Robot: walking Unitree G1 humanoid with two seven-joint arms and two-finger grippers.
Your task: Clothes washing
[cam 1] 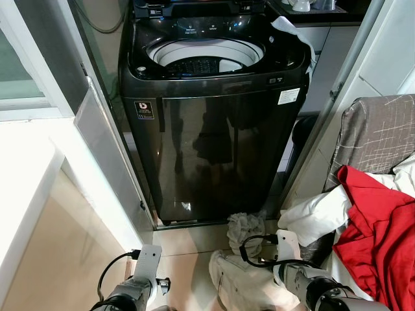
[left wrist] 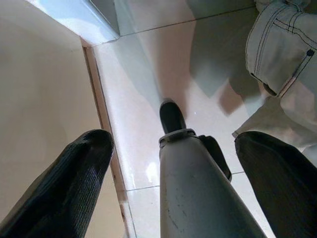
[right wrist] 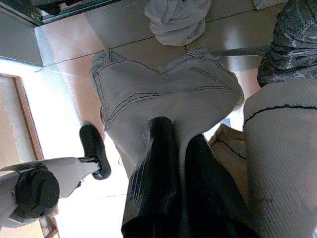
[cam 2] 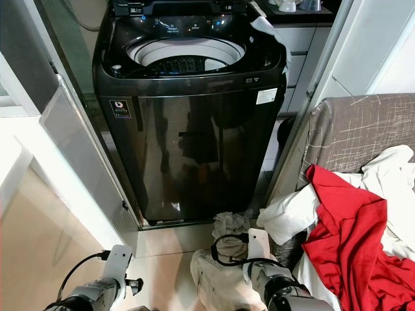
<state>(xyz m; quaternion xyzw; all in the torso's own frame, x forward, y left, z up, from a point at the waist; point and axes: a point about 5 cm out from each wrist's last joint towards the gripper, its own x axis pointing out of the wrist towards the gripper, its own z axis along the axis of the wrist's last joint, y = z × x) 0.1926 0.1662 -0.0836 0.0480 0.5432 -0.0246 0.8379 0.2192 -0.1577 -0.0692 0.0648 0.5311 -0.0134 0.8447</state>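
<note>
A black top-loading washing machine (cam 1: 214,129) stands straight ahead with its lid up and its drum (cam 1: 204,58) showing. Pale cream trousers (right wrist: 163,94) (cam 1: 237,282) hang from my right gripper in front of it, low between my arms. My right gripper (right wrist: 177,135) holds up the trousers, its two black fingers shut on a fold of the fabric. My left gripper (left wrist: 173,141) hangs open over bare floor tiles to the left, holding nothing. A white cloth (cam 1: 292,32) hangs over the machine's right rim.
A grey bundled cloth (cam 1: 245,227) lies at the machine's foot. A grey seat (cam 1: 382,129) on the right carries a red garment (cam 1: 376,233) and white clothes (cam 1: 318,214). A glass door panel (cam 1: 107,149) stands to the left. My own foot (left wrist: 171,116) is below the left gripper.
</note>
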